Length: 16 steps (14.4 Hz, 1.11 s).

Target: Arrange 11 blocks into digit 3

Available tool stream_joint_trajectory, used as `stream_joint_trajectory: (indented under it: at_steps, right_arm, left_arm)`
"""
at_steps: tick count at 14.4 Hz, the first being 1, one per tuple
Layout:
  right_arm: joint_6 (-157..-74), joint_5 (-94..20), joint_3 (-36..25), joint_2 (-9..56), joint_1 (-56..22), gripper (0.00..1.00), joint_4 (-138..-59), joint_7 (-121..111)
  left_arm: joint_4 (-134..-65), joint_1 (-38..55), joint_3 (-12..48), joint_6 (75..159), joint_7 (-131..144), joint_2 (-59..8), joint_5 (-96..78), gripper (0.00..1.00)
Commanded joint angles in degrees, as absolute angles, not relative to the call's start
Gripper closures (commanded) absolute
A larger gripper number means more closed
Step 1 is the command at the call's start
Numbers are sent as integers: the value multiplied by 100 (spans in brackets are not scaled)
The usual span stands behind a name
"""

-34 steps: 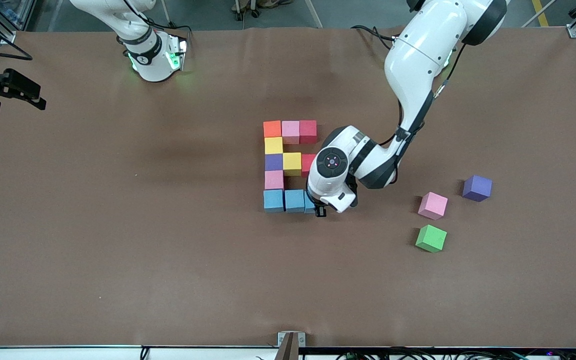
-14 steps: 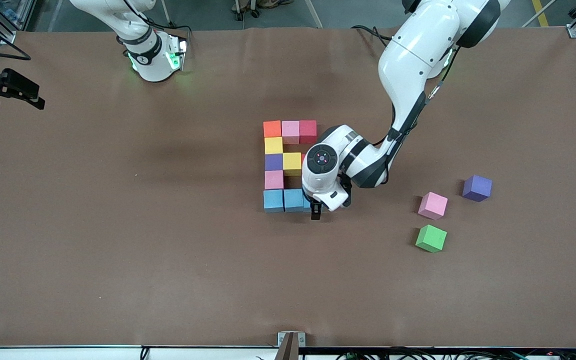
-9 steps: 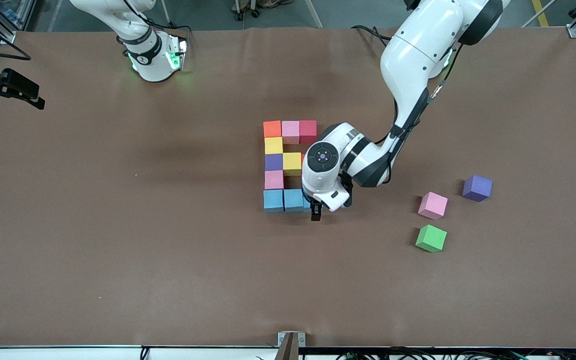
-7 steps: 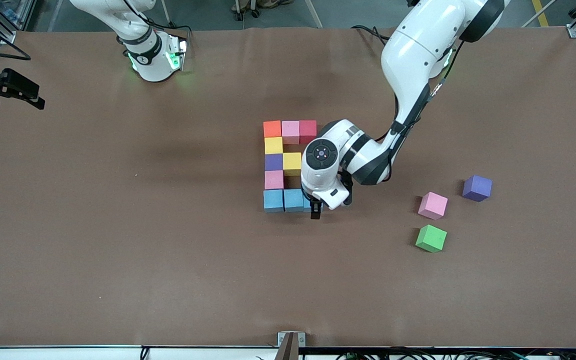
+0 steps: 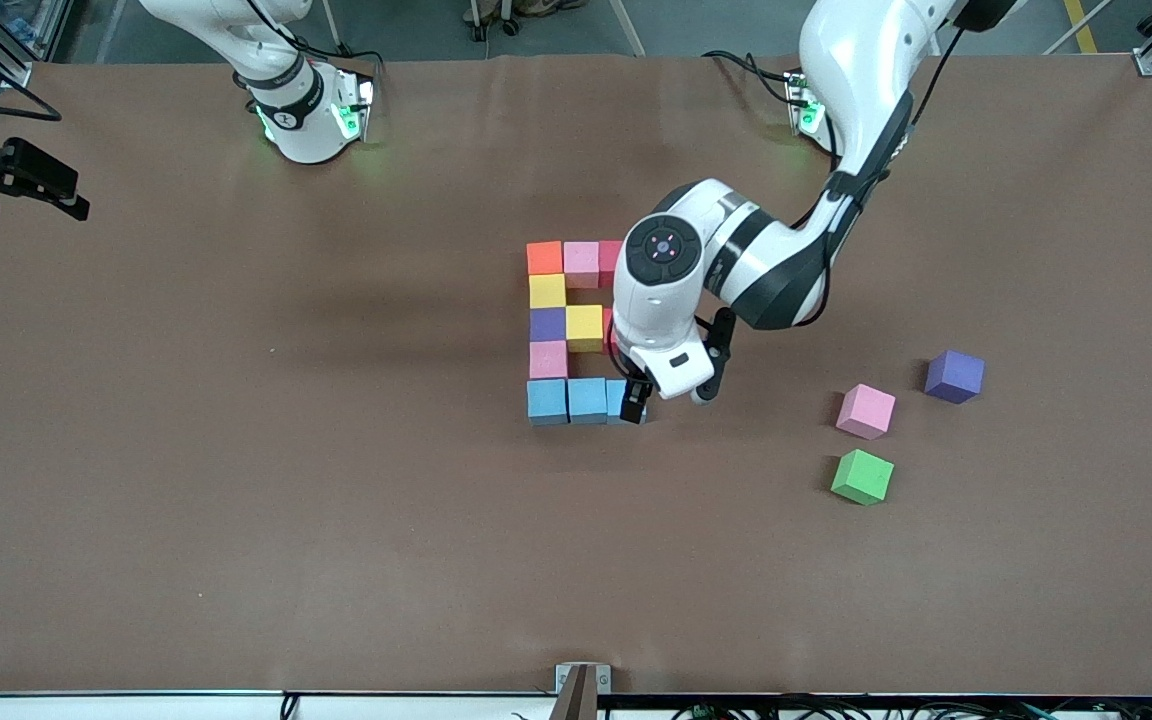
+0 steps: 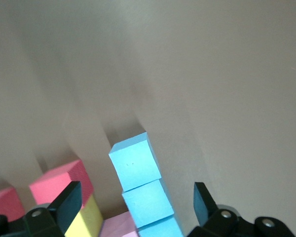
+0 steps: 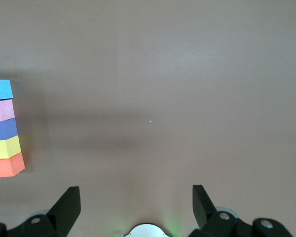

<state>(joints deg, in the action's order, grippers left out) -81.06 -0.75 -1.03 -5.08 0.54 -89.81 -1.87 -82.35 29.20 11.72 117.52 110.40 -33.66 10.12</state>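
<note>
The digit 3 (image 5: 576,333) looks complete mid-counter, all eleven blocks seemingly placed. The left gripper (image 5: 639,397) hovers over its last light blue block (image 6: 134,161), fingers wide and empty. The right gripper (image 7: 133,205), also spread and empty, waits near its base.

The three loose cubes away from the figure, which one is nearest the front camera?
The green cube. It lies nearer the front camera than the loose pink cube and loose purple cube.

The brown table (image 5: 236,450) carries the blocks (image 5: 547,291) and seemingly three loose cubes (image 5: 862,476).
</note>
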Motion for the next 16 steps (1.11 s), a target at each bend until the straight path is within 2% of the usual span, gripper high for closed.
stream_joint_trajectory:
  at_steps: [1, 4, 9, 14, 16]
  right_arm:
    - [-8174, -114, -62, -624, 97, 0, -9088, -229]
    - [-8165, -114, -53, -624, 97, 0, -9088, -229]
    - [-8112, -254, -53, -624, 88, 0, -9097, -237]
    - [-8148, -255, -62, -624, 97, 0, -9097, -290]
    - [-8139, -203, -70, -624, 105, 0, -9097, -299]
  left_arm:
    - [-8306, 2883, 1125, 11453, 9831, -3007, 1116, 0]
    - [-8297, 2691, 888, 11014, 8512, -2612, 1046, 0]
    - [-8297, 2093, 923, 9776, 6034, -1847, 1020, 0]
    - [-8332, 1408, 897, 9098, 4285, -1100, 740, 0]
    - [-8576, 1030, 896, 9062, 3563, -714, 642, 0]
